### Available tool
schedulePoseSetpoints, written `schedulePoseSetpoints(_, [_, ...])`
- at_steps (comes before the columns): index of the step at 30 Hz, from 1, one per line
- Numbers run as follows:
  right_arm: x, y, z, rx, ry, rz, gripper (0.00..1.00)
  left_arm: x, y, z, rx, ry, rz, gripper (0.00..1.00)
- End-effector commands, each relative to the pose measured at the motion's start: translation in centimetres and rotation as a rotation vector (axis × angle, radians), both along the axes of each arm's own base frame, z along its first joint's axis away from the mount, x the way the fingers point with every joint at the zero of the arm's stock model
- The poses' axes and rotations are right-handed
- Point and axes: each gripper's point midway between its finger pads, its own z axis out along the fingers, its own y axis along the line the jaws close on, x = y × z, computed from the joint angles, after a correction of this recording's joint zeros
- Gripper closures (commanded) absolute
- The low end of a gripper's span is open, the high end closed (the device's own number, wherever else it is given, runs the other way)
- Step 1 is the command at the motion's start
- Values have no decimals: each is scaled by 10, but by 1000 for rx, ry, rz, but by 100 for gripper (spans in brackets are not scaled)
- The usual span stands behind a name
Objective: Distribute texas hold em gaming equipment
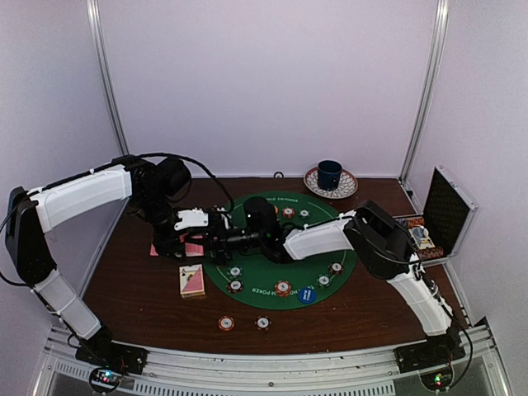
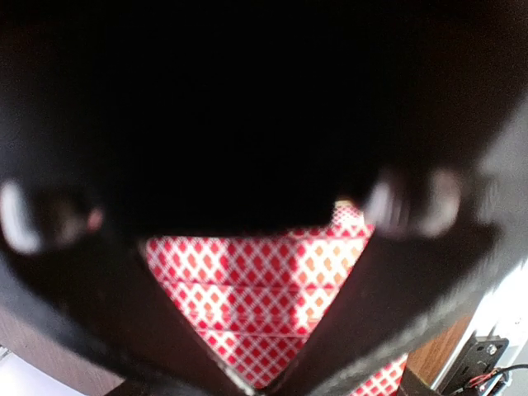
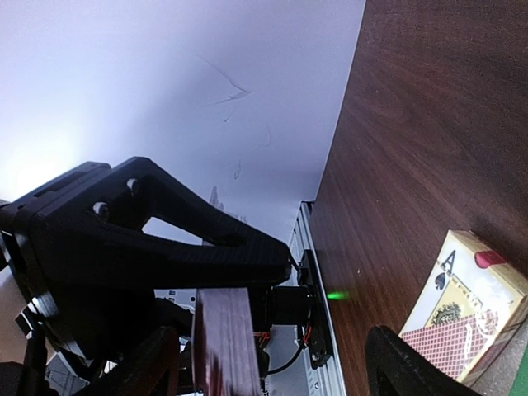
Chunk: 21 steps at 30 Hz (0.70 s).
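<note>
Both grippers meet at the left edge of the green felt mat. My left gripper hangs well above pink-backed playing cards on the wood. In the left wrist view its fingers are apart over overlapping red-diamond card backs. My right gripper is open. A thin stack of cards stands edge-on beside its left finger. Striped chips and a blue button disc lie on the mat.
A card box lies on the wood near the mat and shows in the right wrist view. Two chips lie near the front edge. A blue mug on a saucer stands behind. An open black case is at right.
</note>
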Motion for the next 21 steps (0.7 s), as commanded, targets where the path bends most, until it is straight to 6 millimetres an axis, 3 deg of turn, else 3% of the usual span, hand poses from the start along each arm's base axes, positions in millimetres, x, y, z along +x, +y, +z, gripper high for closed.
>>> schedulePoseSetpoints(1, [-6, 9, 24, 128, 10, 29, 18, 4, -5, 6, -19, -16, -2, 100])
schedulePoseSetpoints(7, [-13, 21, 19, 89, -13, 58, 18, 3, -5, 4, -19, -8, -3, 100])
schedulePoseSetpoints(21, [-10, 29, -25, -72, -30, 55, 23, 3, -5, 4, -18, -9, -4, 100])
